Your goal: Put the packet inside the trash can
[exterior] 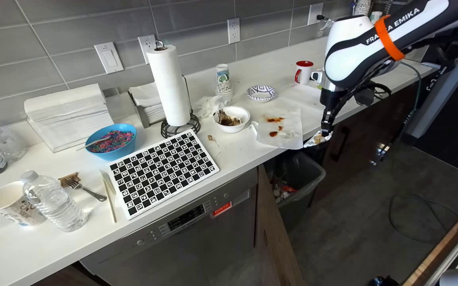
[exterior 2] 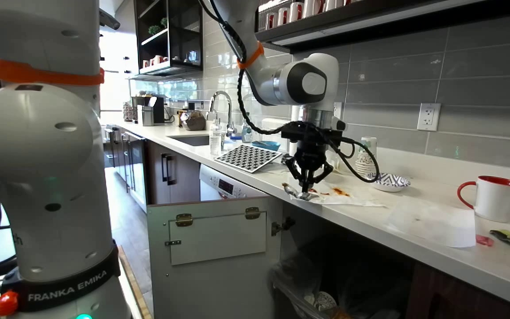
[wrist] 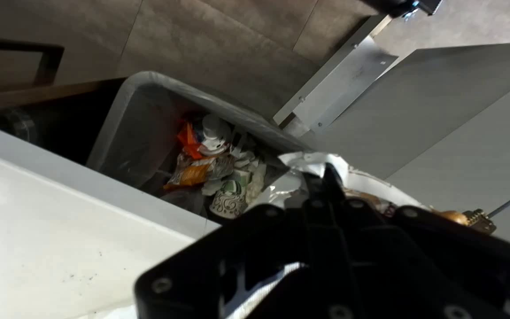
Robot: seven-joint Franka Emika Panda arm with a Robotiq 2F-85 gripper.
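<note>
The packet is a crumpled silver-white wrapper with brown printing; it shows in both exterior views point(exterior: 317, 138) point(exterior 2: 291, 191) and in the wrist view point(wrist: 372, 182). My gripper point(exterior: 326, 129) point(exterior 2: 307, 186) point(wrist: 321, 179) points down and is shut on the packet. It holds the packet by the front edge of the worktop, above the trash can's height. The trash can point(exterior: 317, 178) point(exterior 2: 287, 290) point(wrist: 184, 91) is a dark grey bin with a clear liner, standing in the open cabinet under the worktop. Wrappers and cups lie inside it. In the wrist view the packet and fingers cover part of its rim.
The white worktop point(exterior: 249, 153) overhangs part of the trash can. An open cabinet door point(exterior: 276, 238) point(exterior 2: 215, 274) stands beside the can. On the worktop are a stained paper sheet point(exterior: 282, 127), a white bowl point(exterior: 233, 128), a patterned bowl point(exterior 2: 390, 182) and a red-white mug point(exterior 2: 498, 199).
</note>
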